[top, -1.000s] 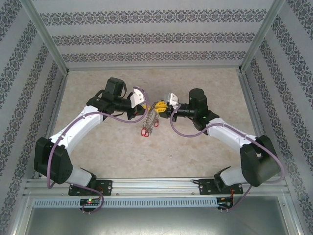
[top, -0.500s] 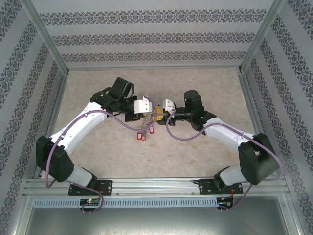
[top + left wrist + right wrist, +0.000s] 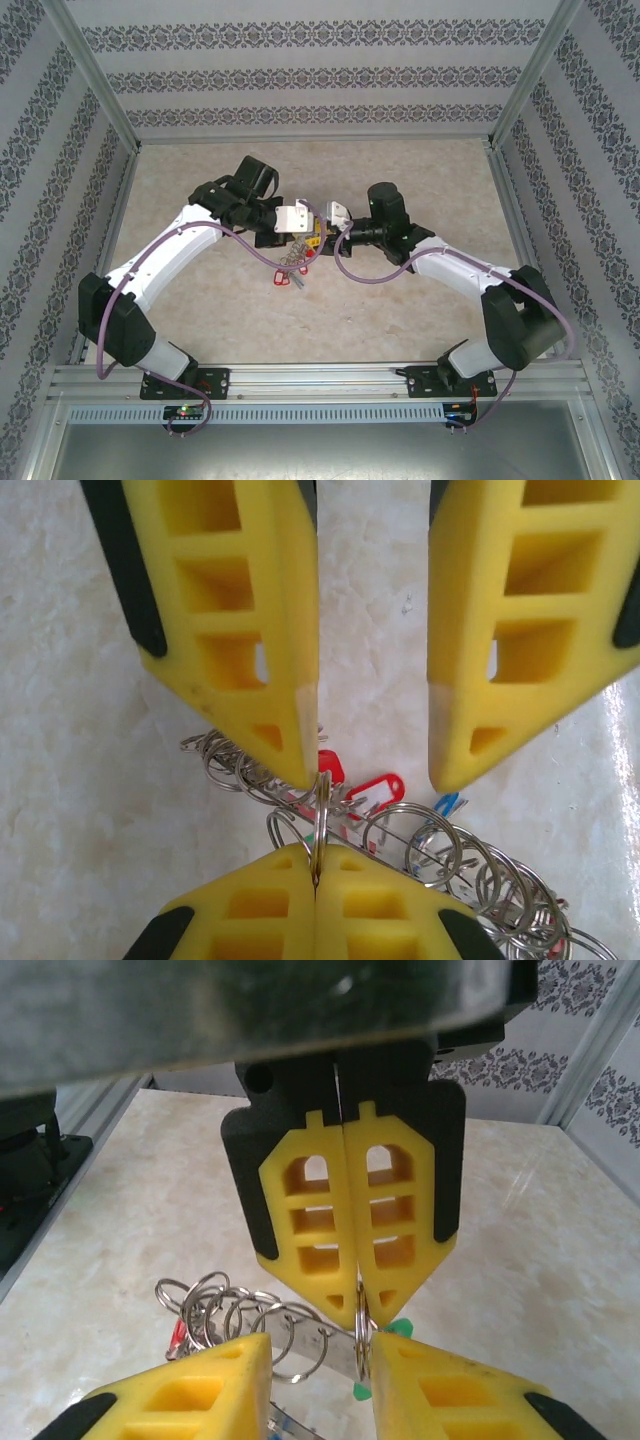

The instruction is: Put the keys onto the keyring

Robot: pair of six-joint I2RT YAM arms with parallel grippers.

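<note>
The left pincer (image 3: 316,868) has its yellow foam fingers pressed together on the thin grey metal keyring (image 3: 319,815), which stands edge-on between the two arms. Just beside it is a bunch of small wire rings (image 3: 450,860) and metal keys with red, blue and green plastic tags (image 3: 378,788). The right pincer (image 3: 372,770) faces it with fingers apart, one fingertip touching the keyring. Underneath is the pale marble-patterned table (image 3: 90,810).

White arm links (image 3: 165,255), black joints (image 3: 112,325), looping purple cables (image 3: 343,262), yellow gripper fingers (image 3: 240,630) (ladder-like cut-outs).
</note>
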